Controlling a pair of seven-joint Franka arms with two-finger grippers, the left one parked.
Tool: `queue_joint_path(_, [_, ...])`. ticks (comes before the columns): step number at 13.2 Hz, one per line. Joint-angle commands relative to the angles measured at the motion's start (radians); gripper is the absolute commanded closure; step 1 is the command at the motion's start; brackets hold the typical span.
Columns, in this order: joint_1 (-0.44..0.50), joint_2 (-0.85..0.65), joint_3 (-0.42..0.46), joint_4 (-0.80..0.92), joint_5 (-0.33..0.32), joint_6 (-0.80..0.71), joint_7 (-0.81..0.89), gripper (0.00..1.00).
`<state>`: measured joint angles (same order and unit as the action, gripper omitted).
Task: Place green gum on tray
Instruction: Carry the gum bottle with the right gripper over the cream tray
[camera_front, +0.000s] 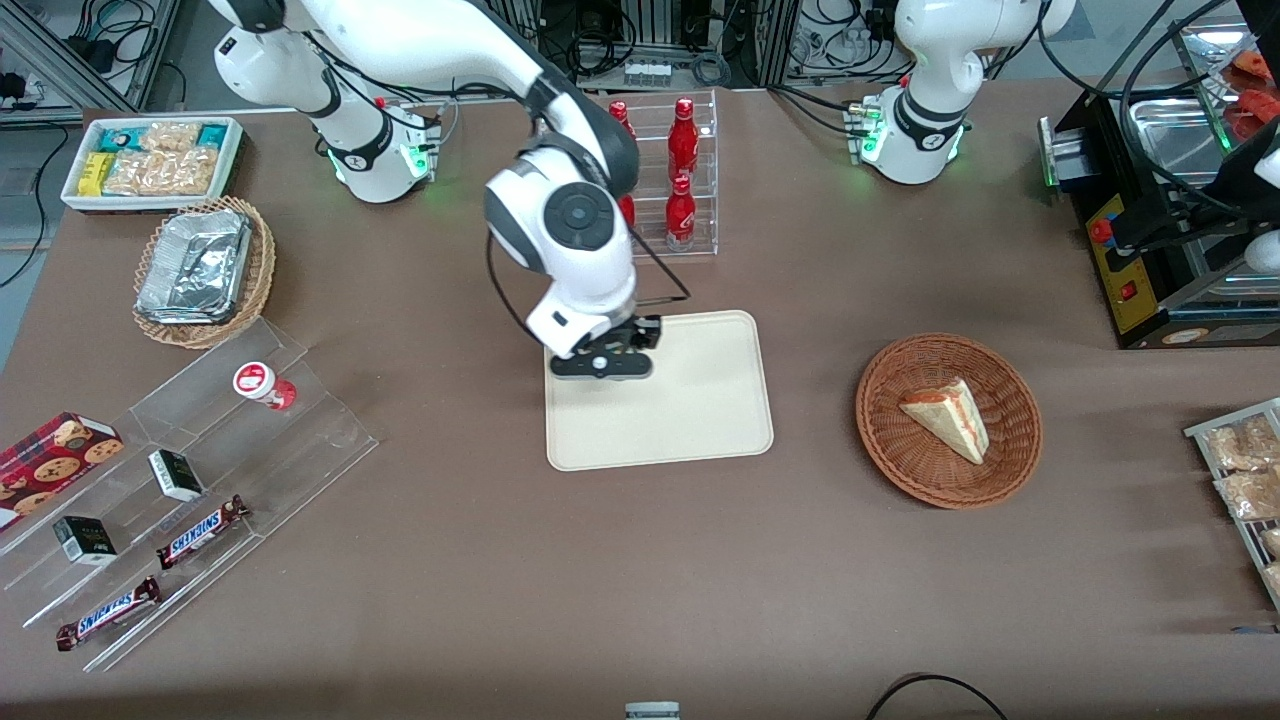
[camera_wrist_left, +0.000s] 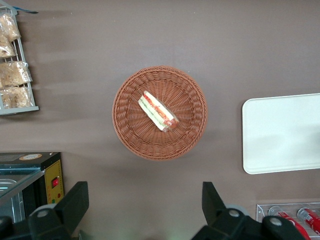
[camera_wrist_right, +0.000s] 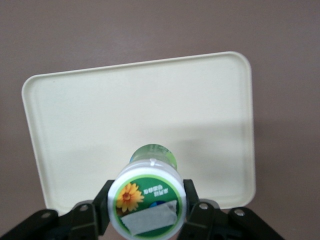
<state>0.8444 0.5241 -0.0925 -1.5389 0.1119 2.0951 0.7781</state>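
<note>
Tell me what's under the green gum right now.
The tray lies under the green gum, which the gripper grips. The gum's base is hidden, so contact cannot be told.

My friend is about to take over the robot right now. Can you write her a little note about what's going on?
Claw: shut on the green gum, held over the tray at its edge toward the working arm's end.
Tray: on the table, beside the wicker basket.
Done: gum picked up and carried over the tray.
Left: lower it if it isn't down yet (base hidden), open the claw, lift away.
</note>
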Motion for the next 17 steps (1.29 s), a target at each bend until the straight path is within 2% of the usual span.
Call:
queue_joint_path(1, [0.030, 0.074, -0.012, 0.053, 0.038, 0.048, 0.012, 1.00])
queue_joint_path(12, [0.078, 0.189, -0.013, 0.026, 0.043, 0.192, 0.018, 1.00])
queue_joint_path(17, [0.097, 0.223, -0.013, 0.025, 0.038, 0.204, 0.018, 1.00])
